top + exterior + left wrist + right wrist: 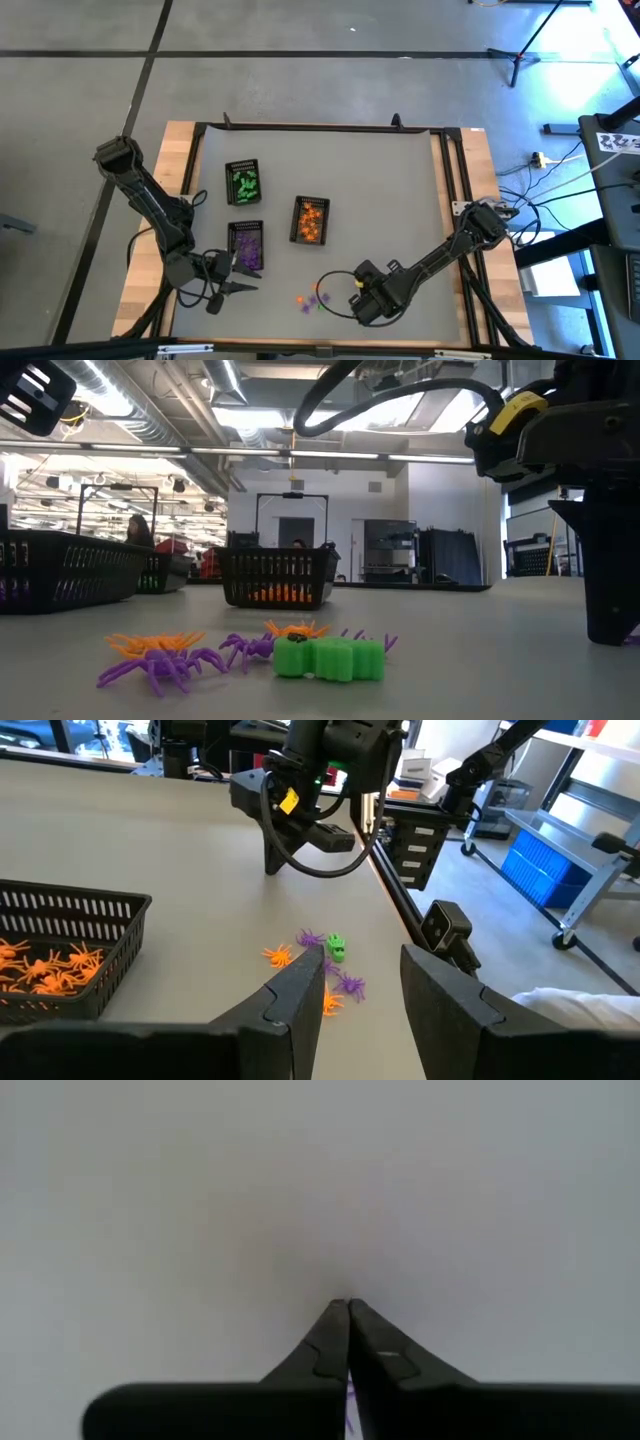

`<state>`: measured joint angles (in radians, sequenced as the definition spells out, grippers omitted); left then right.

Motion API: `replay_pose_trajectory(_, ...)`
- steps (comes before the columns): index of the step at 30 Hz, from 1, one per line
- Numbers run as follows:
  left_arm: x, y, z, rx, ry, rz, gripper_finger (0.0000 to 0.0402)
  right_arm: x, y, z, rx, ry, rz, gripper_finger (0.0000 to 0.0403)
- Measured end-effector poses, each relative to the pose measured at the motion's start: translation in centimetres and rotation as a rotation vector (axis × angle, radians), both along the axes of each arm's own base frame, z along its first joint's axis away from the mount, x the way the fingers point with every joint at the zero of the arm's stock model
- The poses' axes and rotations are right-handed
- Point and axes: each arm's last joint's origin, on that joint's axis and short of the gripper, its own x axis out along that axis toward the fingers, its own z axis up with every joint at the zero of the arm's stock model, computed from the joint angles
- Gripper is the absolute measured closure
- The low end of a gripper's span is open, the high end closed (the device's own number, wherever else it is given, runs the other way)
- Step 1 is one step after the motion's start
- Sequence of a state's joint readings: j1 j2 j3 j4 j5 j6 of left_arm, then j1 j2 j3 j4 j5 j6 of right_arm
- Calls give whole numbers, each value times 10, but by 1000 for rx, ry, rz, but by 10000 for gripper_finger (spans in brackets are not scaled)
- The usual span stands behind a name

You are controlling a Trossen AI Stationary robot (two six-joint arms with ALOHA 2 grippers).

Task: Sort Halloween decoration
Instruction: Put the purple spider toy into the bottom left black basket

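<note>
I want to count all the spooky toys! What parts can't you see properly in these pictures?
- Purple tray, high view: the trinkets inside blur into one mass, too small to count.
- Right gripper, right wrist view: the fingers are shut; a purple sliver shows between them, too little to name.
- Loose pile, low view: the green piece hides whatever lies behind it.
- Orange tray, left wrist view: cut off by the picture's edge.
</note>
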<state>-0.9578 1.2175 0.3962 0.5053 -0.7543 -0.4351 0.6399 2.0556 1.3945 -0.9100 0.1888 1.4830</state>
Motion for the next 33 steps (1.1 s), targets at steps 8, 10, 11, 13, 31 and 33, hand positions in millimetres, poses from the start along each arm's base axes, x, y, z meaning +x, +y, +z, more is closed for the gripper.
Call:
replay_pose_trajectory(8,0,0,0,1,-1,2,276,6,2,12,-51,-43,8,402)
replay_pose_trajectory(10,0,0,0,1,-1,5,276,12,5,21,-74,-102,21,402)
replay_pose_trajectory(11,0,0,0,2,-3,9,276,15,5,25,-82,-128,25,402)
replay_pose_trajectory(13,0,1,0,4,-5,18,276,22,6,34,-101,-175,37,402)
replay_pose_trajectory(31,-20,5,14,16,-19,6,281,130,-31,109,-196,-954,257,403)
replay_pose_trajectory(33,-20,5,13,26,-12,12,282,139,-37,116,-191,-1043,282,403)
